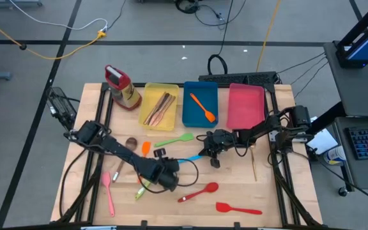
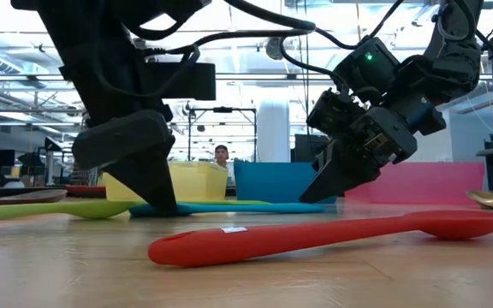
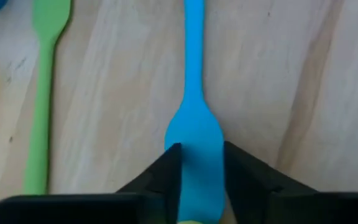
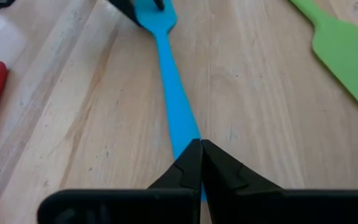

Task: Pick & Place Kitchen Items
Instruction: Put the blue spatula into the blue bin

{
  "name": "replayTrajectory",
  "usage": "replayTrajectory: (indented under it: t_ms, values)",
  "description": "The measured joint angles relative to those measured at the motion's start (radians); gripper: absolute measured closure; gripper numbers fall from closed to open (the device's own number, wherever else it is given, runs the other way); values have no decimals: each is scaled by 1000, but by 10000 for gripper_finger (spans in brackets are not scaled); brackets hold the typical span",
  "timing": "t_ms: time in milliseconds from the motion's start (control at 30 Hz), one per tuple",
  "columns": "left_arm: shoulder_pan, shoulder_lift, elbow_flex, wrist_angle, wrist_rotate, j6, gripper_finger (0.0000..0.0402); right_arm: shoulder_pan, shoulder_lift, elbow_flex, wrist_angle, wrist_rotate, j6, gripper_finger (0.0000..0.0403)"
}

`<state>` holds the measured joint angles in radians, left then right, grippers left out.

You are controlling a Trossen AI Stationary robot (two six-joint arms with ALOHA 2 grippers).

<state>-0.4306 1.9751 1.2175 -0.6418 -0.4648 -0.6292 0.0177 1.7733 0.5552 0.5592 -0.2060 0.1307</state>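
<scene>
our left gripper point(image 3: 201, 163) closes around the light, bendy blue spatula point(image 3: 193, 93) blade; right gripper point(image 4: 201, 163) is pinched closed on its handle.

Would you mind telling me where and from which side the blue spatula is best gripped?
Grip the blue spatula across its narrow handle or neck, coming straight down from above: it lies flat on the table, so only its side edges are open. The left gripper already straddles the blade end.
</scene>
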Motion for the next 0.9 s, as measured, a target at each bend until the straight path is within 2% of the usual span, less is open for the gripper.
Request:
replayTrajectory:
  t_ms: [233,467,600,733,900]
  values:
    - [13,-5,2,2,-6,59,389,0,0,0,0,-3,-1,403]
    - [17,-32,-1,-2,-8,75,391,0,-2,-2,85,0,-22,403]
    - [22,-59,-2,-10,-23,79,394,2,-45,-5,92,-5,-41,394]
    - [22,-77,-2,-34,-38,120,396,3,-161,-2,38,14,-121,378]
    - [34,-78,-2,-62,-41,126,394,17,-341,-3,-122,156,-159,353]
